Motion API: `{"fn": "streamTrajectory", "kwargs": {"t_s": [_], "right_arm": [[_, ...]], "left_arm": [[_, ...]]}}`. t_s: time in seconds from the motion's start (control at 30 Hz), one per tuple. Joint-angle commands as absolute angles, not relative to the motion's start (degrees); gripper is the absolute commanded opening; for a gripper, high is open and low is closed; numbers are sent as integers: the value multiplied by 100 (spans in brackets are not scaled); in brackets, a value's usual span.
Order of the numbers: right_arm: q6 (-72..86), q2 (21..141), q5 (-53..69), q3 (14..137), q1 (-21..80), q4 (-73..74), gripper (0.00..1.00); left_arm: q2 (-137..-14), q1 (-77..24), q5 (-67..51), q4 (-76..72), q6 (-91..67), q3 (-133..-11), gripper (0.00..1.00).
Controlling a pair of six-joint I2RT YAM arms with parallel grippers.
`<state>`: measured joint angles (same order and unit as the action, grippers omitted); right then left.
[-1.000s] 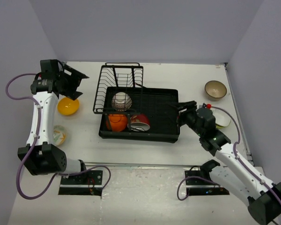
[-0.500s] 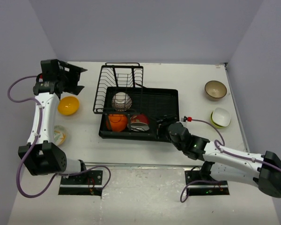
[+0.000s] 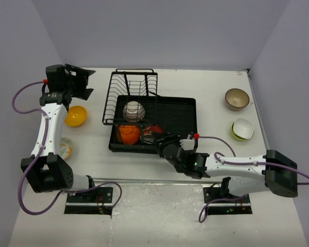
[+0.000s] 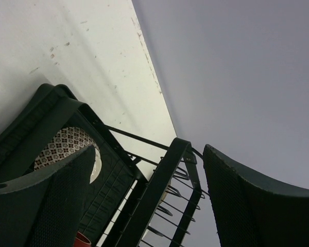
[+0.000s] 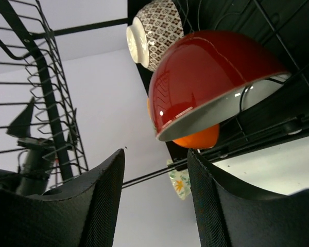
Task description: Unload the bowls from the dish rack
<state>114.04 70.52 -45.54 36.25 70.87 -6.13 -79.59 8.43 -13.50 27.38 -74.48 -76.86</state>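
Note:
The black dish rack [image 3: 181, 118] stands mid-table. Three bowls sit in it: a white patterned one [image 3: 134, 110], an orange one [image 3: 128, 134] and a red one with a white inside [image 3: 152, 132]. My right gripper [image 3: 158, 140] is low at the tray's front edge, open, its tips just short of the red bowl [image 5: 211, 77]. Nothing lies between its fingers [image 5: 105, 200]. My left gripper [image 3: 86, 84] hangs open and empty above the table, left of the rack, looking towards the wire uprights [image 4: 165, 190] and the patterned bowl [image 4: 67, 146].
On the table to the left lie a yellow-orange bowl [image 3: 75, 116] and a pale leaf-patterned bowl [image 3: 66, 147]. On the right stand a brown bowl [image 3: 237, 99] and a lime green bowl with a white inside [image 3: 242, 128]. Walls close in the table on three sides.
My right arm has swung from the tray's right side round to its front edge, down near the red bowl, with its jaws narrowing a little. The left gripper has risen slightly.

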Motion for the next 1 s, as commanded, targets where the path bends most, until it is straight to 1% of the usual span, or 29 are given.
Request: {"fn": "streamTrajectory", "kwargs": {"t_s": [0.0, 0.23, 0.4, 0.7, 0.77, 0.87, 0.93, 0.97], "right_arm": [[13369, 7303, -5405, 3920, 7277, -641, 52], [13632, 7690, -5721, 3937, 7330, -790, 50], [13447, 7997, -5783, 4069, 7312, -1019, 50], [13281, 8446, -5538, 3920, 7067, -2046, 49], [12931, 8516, -5424, 3859, 6926, -2389, 48], [12920, 8543, -5388, 3832, 6785, -2443, 46], [12876, 8543, -5309, 3797, 6680, -2513, 41], [12867, 8552, -5282, 3797, 6662, -2514, 35]], "left_arm": [[-7875, 826, -1485, 2373, -7506, -7681, 85], [-7998, 800, -1521, 2285, -7550, -7813, 84], [-8051, 756, -1573, 2250, -7576, -7805, 84], [-8182, 712, -1617, 2197, -7585, -7928, 83], [-8191, 712, -1626, 2197, -7567, -7954, 83], [-8226, 712, -1661, 2154, -7567, -7989, 83], [-8244, 712, -1670, 2136, -7567, -7989, 83], [-8262, 712, -1679, 2127, -7567, -7989, 83]]}}
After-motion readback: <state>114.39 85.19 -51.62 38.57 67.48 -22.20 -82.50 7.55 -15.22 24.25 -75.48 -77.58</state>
